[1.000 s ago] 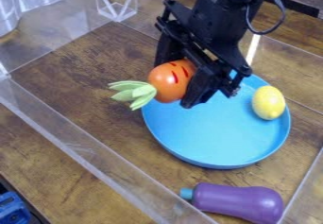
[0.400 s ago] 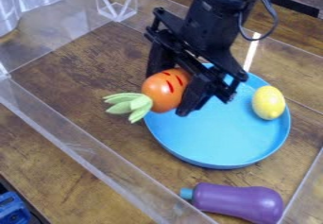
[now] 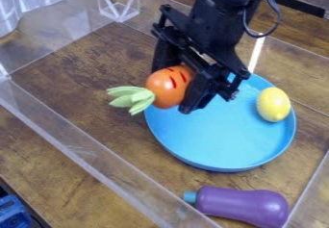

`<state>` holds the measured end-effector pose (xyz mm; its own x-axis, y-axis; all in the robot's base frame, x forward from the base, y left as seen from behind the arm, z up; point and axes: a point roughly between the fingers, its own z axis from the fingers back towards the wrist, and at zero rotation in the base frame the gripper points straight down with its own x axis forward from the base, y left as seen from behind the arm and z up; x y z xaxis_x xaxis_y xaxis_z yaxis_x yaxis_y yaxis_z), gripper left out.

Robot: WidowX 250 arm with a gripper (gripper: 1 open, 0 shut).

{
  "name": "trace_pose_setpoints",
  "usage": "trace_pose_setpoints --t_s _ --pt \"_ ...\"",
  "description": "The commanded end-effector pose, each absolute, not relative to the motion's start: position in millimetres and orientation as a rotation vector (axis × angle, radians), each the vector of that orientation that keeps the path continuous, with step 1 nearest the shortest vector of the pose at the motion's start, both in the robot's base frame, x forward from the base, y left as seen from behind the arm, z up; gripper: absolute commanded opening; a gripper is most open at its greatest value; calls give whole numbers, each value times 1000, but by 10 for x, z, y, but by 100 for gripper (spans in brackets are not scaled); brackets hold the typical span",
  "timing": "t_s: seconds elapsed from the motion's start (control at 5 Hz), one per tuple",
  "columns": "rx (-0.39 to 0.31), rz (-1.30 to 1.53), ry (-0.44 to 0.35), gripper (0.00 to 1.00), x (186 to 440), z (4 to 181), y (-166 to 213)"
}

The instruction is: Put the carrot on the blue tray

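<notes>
The pincer [image 3: 184,86] is closed on the carrot [image 3: 164,86], with its black fingers on either side of the orange body. One finger [image 3: 195,101] shows on the side nearer the tray's middle. The other is largely hidden behind the carrot.

The carrot sits in the grasp at the left rim of the blue tray [image 3: 225,140]. Its orange body is over the tray's edge. The green leaves [image 3: 130,97] point left, out beyond the rim and over the wooden tabletop [image 3: 77,73]. The carrot looks raised rather than resting. Whether its underside touches the tray cannot be told from this view.

The black arm [image 3: 218,20] comes down from the top of the picture and leans toward the lower left, covering the far part of the tray.

A lemon [image 3: 272,104] lies on the tray near its right rim, well apart from the carrot and clear of the fingers.

A purple eggplant [image 3: 240,206] lies on the tabletop near the tray's front edge, outside the tray, with its teal cap pointing left.

A clear plastic wall [image 3: 90,160] runs along the near side of the work area. More clear panels stand at the upper left.
</notes>
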<state>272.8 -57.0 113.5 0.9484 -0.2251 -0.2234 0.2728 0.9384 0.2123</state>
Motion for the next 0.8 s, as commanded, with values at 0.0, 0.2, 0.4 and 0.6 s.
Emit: trace_pose_setpoints --t_s 0.0,0.2,0.4,0.6 --pt "230 -238 148 0 2794 1296 -642" --pt "236 -244 157 0 2760 1313 -732" --pt "231 -237 156 0 2694 1219 -826" --pt "232 -231 155 0 2617 1151 -890"
